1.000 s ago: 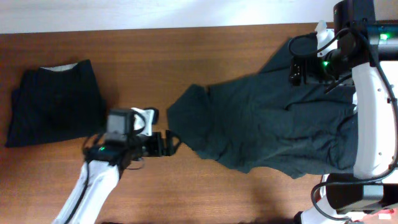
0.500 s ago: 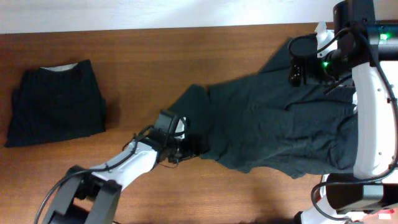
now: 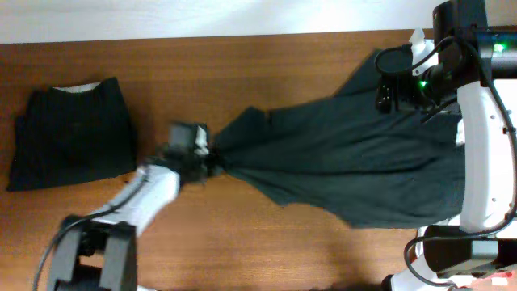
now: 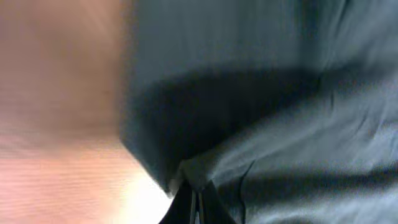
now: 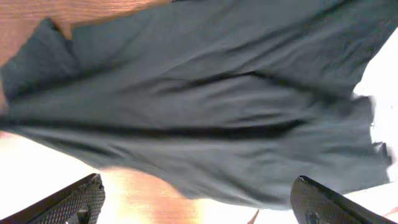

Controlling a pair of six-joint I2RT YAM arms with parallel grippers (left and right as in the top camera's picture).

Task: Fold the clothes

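L gripper pinches dark garment; R gripper agape over it.
Garment lies stretched across counter, centre to R edge; L gripper clamped on its L tip; folded black garment sits far L, well apart.

Two dark garments lie on one wooden counter: one folded garment at the left, and one spread garment across the middle and right. There are two robot arms, the left arm and the right arm. There are two claws, one per arm: the left claw and the right claw, which shows two fingers.
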